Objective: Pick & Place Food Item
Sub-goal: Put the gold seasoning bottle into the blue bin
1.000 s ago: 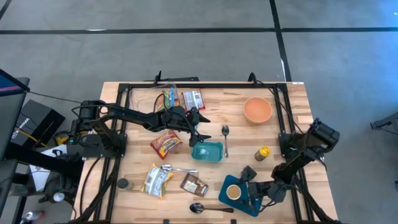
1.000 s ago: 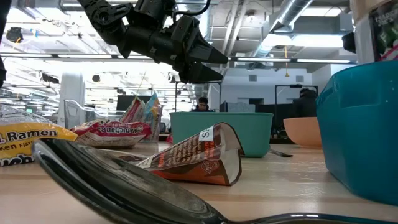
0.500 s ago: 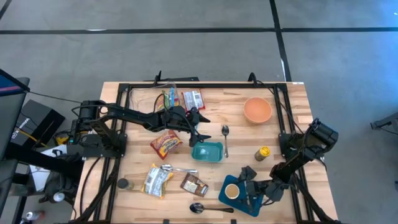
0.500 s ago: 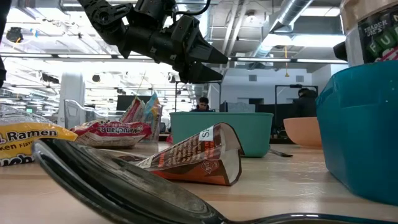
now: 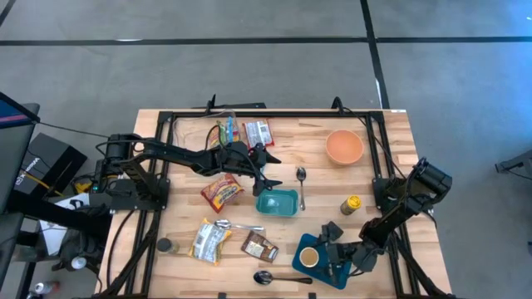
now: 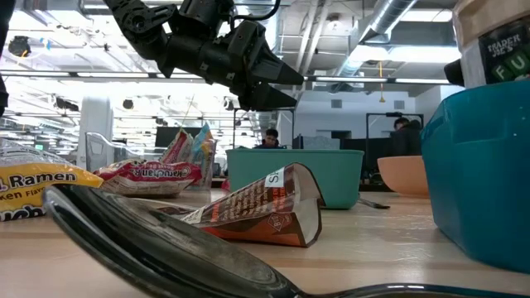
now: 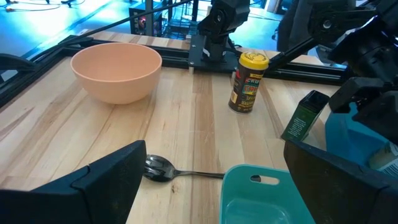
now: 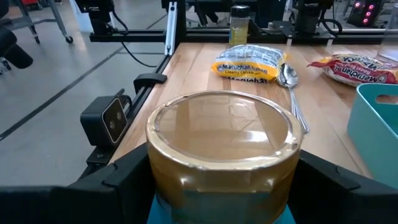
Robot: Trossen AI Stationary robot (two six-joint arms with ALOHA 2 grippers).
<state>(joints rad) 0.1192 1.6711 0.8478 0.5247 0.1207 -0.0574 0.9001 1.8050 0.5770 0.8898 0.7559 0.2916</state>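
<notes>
2 dark fingers of the right claw [image 8: 217,186] stand either side of a squat jar [image 8: 222,152] with a clear lid and a gold-brown rim, and they appear to clasp it about its middle. Directly under the claw, the jar sits in or just above a blue container [image 5: 320,259] at the near right of the counter [image 5: 391,133]; whether its base rests on the container floor cannot be told.

Judging by its look, the jar is rigid, smooth-walled and fairly heavy for its size. It should not crush, but the round wall could slip or twist between flat fingers. A hold across the widest part of the body, below the lid rim, seems safest; the lid itself is a poor place to grip.

Well away from that claw, the left claw [image 5: 268,176] hangs with its fingers spread wide and empty. Right below it is a teal tray [image 5: 277,202], with a spoon [image 5: 301,186] just beside.

Beyond the jar, past the right claw, lie a ramen packet [image 8: 252,63] and another spoon [image 8: 287,74].
</notes>
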